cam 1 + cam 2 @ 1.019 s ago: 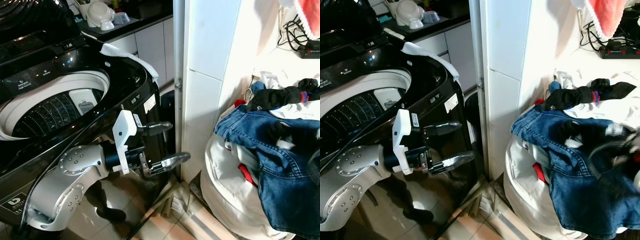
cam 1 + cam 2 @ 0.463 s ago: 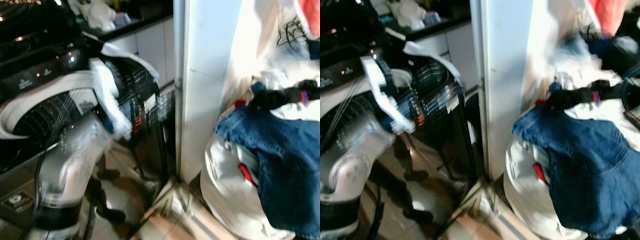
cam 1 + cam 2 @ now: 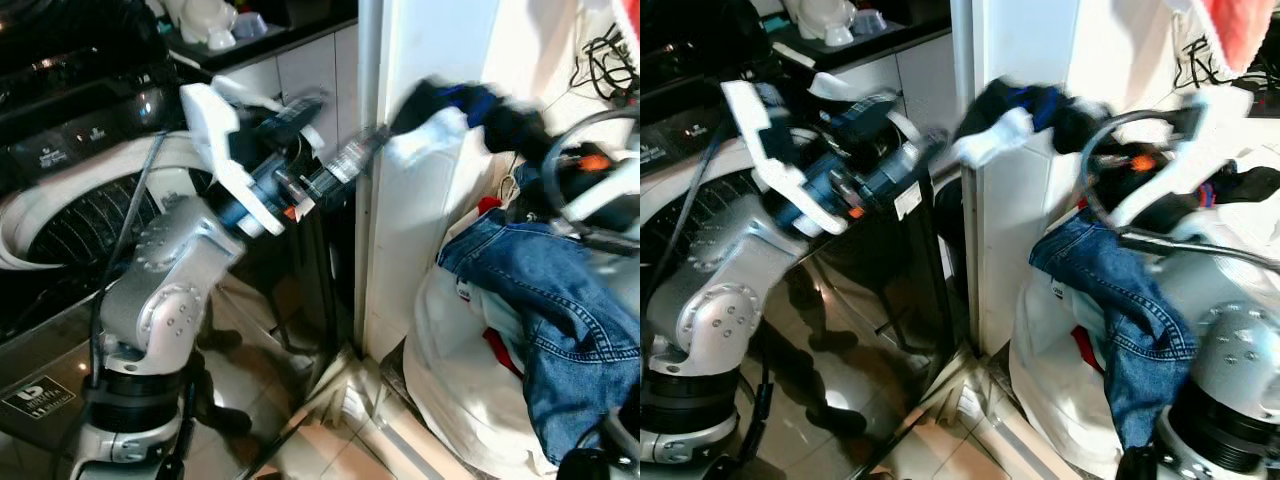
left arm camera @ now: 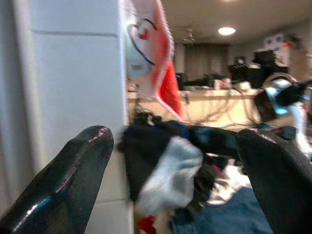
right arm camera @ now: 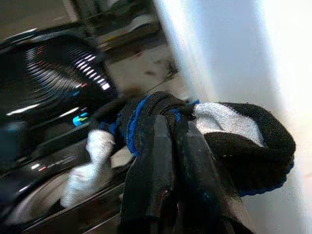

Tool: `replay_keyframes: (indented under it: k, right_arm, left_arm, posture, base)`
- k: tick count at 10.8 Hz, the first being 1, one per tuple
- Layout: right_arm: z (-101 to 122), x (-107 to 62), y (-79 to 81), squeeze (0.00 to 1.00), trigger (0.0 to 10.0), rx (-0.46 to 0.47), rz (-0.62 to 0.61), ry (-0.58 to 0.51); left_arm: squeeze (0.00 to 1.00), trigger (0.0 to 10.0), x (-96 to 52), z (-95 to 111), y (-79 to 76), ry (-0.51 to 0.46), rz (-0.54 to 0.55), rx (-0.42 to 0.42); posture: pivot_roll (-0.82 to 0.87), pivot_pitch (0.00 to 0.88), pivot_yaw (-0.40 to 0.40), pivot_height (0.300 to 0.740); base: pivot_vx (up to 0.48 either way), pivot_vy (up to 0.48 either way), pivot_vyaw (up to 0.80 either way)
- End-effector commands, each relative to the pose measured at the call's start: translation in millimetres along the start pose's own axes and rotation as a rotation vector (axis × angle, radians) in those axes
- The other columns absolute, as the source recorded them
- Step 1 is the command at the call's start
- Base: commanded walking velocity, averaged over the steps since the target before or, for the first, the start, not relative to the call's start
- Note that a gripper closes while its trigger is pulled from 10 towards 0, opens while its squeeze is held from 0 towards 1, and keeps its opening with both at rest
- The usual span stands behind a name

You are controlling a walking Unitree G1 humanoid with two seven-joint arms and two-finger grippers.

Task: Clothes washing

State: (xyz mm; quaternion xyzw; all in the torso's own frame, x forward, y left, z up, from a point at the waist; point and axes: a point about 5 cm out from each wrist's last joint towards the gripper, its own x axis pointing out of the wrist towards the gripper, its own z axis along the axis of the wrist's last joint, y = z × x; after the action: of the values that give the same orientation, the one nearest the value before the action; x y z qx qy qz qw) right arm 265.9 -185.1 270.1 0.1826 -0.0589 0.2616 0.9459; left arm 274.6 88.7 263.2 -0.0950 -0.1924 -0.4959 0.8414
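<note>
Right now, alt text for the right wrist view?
The right gripper is shut on a bundle of black, blue-trimmed socks with grey-white patches, held beside a white wall. Behind it, blurred, are the black washing machine and its open drum.

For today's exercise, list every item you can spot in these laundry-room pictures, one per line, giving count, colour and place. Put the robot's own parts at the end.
washing machine: one, black with white drum rim, lid open, on the robot's left.
black sock bundle: one, black with blue and white parts, held in the air beside the white pillar.
white pillar: one, white, centre.
denim garment: one, blue, draped on the laundry pile on the right.
white laundry sack: one, white, under the denim.
red cloth: one, red, hanging top right.
left gripper: fingers open, raised towards the bundle.
right gripper: shut on the bundle.
</note>
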Motion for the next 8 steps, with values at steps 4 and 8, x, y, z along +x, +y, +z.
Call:
replay_keyframes:
  k: [4, 8]
  right_arm:
    - [-17, 14.2, 28.5, 0.00, 0.0, 0.032, 0.205, 0.115]
    - [-17, 16.2, 29.4, 0.00, 0.0, 0.035, 0.249, 0.139]
  left_arm:
    - [0.00, 10.0, -2.7, -10, -6.5, 0.075, 0.036, 0.143]
    - [0.00, 10.0, -13.7, -15, -1.8, 0.134, 0.108, 0.228]
  posture:
    - [0.02, 0.000, 0.007, 0.740]
    - [0.05, 0.000, -0.022, 0.740]
  base:
    - [0.000, 0.000, 0.00]
    - [0.000, 0.000, 0.00]
